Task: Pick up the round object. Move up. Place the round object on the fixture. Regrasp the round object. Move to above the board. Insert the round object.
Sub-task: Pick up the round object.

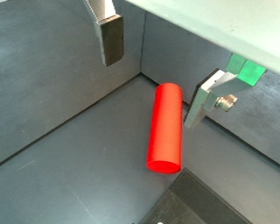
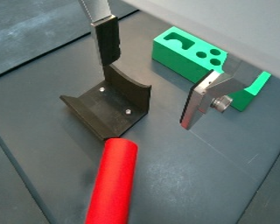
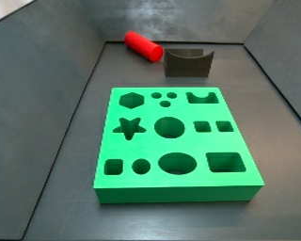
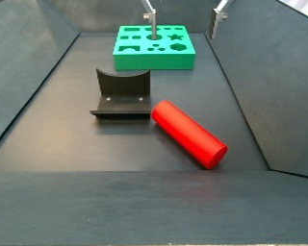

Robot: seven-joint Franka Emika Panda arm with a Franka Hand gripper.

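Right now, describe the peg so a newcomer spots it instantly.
Start at the big green board, then the dark fixture in front of it. Beside that lies the round object, flat, under the open claw: the only red cylinder.

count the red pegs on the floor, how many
1. The single red peg lies flat on the dark floor beside the fixture, apart from it and off the green board. The gripper hangs above it, jaws open and empty. None looks hidden.
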